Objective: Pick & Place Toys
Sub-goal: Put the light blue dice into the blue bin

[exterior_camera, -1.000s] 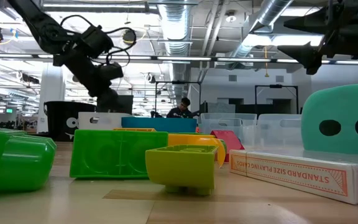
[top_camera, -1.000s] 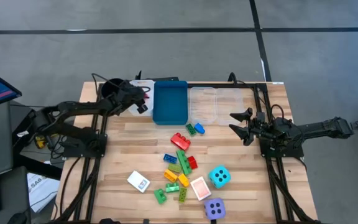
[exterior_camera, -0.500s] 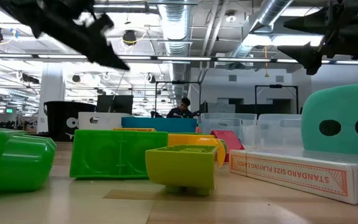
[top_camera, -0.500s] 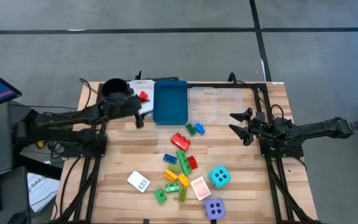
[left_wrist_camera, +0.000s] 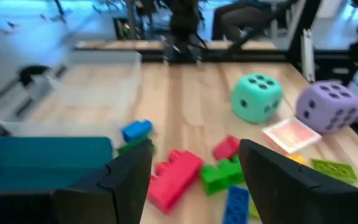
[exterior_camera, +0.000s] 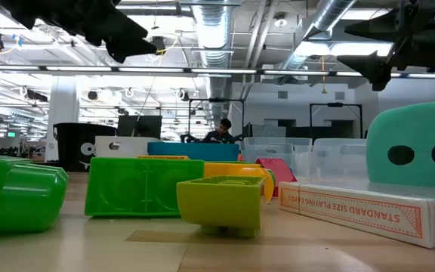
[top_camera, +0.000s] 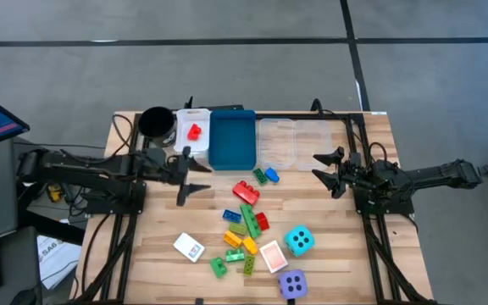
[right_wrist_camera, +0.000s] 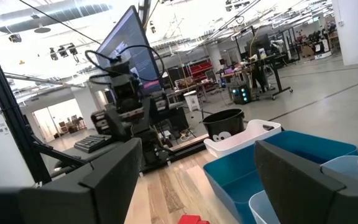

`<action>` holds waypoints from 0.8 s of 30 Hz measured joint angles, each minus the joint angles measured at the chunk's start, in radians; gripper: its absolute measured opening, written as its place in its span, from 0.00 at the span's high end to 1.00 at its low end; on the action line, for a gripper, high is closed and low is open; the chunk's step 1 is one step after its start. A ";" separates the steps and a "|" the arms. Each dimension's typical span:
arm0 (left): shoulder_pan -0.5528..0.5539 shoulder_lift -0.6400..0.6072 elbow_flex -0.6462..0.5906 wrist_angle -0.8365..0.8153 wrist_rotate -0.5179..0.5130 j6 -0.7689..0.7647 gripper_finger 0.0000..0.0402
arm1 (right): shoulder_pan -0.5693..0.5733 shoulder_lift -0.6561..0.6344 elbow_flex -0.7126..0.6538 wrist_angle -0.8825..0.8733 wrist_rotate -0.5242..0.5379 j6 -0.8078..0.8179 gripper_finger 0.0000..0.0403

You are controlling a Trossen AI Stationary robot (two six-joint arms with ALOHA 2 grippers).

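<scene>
Now the toys come first: a loose heap of bricks, the big red brick (top_camera: pixel 245 188) at its near edge, with the small blue brick (left_wrist_camera: pixel 136 129) beside it, green, yellow and orange ones behind, then the cyan die (top_camera: pixel 299 241), the purple die (top_camera: pixel 292 283) and the pink card (top_camera: pixel 273 256) farthest from my fingers. One small red brick (top_camera: pixel 195 131) already lies in the white tray (top_camera: pixel 185 151), off to the side of my left gripper (top_camera: pixel 186 175) and just beyond it.

My left gripper hangs over bare table with its jaws partly open and nothing between them. The heap lies straight ahead of the fingertips, the big red brick nearest, close but not touching.

To do this reach well, I judge I should pick one brick at the edge of the heap, come down squarely over it with the fingers on its two long sides, and keep clear of its neighbours so I do not scatter them.

My right gripper (top_camera: pixel 328 173) waits on the far side of the heap, fingers apart and empty, near the clear tray (top_camera: pixel 293 142).
</scene>
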 joint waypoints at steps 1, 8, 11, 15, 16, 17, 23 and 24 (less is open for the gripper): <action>-0.013 0.016 0.000 0.001 0.000 -0.011 0.42 | 0.000 0.000 0.000 0.000 0.000 0.000 0.25; -0.096 0.204 0.000 0.059 0.000 -0.015 0.42 | 0.000 0.000 0.000 0.000 0.000 0.000 0.25; -0.110 0.300 0.000 0.102 -0.001 -0.011 0.42 | 0.000 0.000 0.000 0.000 0.000 0.000 0.25; -0.111 0.410 0.000 0.136 -0.002 -0.010 0.42 | 0.000 0.000 0.000 0.000 0.000 0.000 0.25; -0.111 0.433 0.000 0.142 -0.002 -0.007 0.42 | 0.000 0.000 0.000 0.000 0.000 0.000 0.25; -0.111 0.455 0.000 0.145 -0.002 0.006 0.42 | 0.000 0.000 0.000 0.000 0.000 0.000 0.25; -0.115 0.561 0.000 0.178 0.031 0.086 0.42 | 0.000 0.000 0.000 0.000 0.000 0.000 0.25; -0.115 0.573 0.000 0.187 0.038 0.090 0.42 | 0.000 0.000 0.000 0.000 0.000 0.000 0.25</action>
